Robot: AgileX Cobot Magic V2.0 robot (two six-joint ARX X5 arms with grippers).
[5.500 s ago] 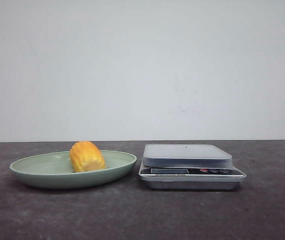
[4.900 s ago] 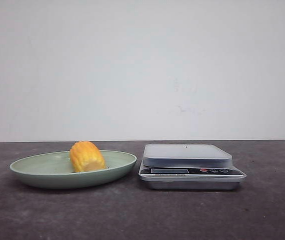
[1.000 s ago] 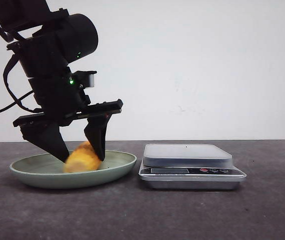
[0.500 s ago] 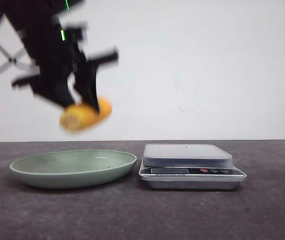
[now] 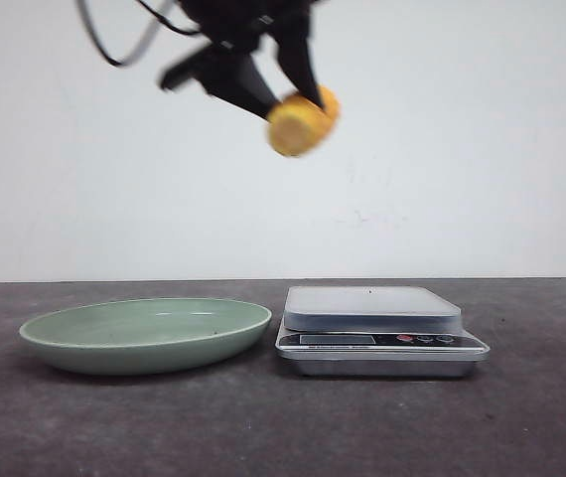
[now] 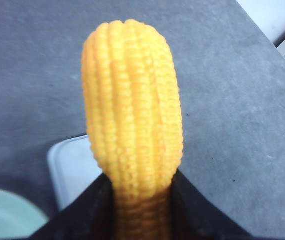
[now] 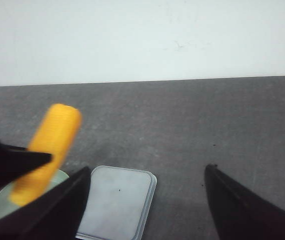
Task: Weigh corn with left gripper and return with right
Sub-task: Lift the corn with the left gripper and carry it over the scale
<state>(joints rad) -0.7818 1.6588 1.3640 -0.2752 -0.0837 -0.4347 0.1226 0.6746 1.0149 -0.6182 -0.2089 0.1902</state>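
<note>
Front view: left gripper (image 5: 281,87) high near the top of the frame, partly cut off, slightly blurred. Its two dark fingers (image 5: 235,83) are closed around the corn (image 5: 302,120), which hangs in the air well above the table (image 5: 263,427). The cob is tilted, its paler flat cut end facing the camera and downward. It sits above the gap between plate and scale, roughly over the scale's left edge.

Left wrist view: the corn (image 6: 132,115) fills the middle of the frame, kernel rows sharp, its lower part pinched between the two black fingers (image 6: 90,210). Behind it, a corner of the scale's pan (image 6: 72,170) and a sliver of the plate (image 6: 7,217).

On the table: a shallow pale-green plate (image 5: 144,336) at left with nothing in it; a silver kitchen scale (image 5: 377,328) just beside it at right, not touching, pan bare, display not readable.

Right wrist view: right gripper (image 7: 146,200) looks down from above the table, fingers (image 7: 242,210) spread wide apart, holding nothing. Between them lies the scale (image 7: 117,200); the corn (image 7: 47,150) shows off to one side, gripped by a dark finger of the other arm.
</note>
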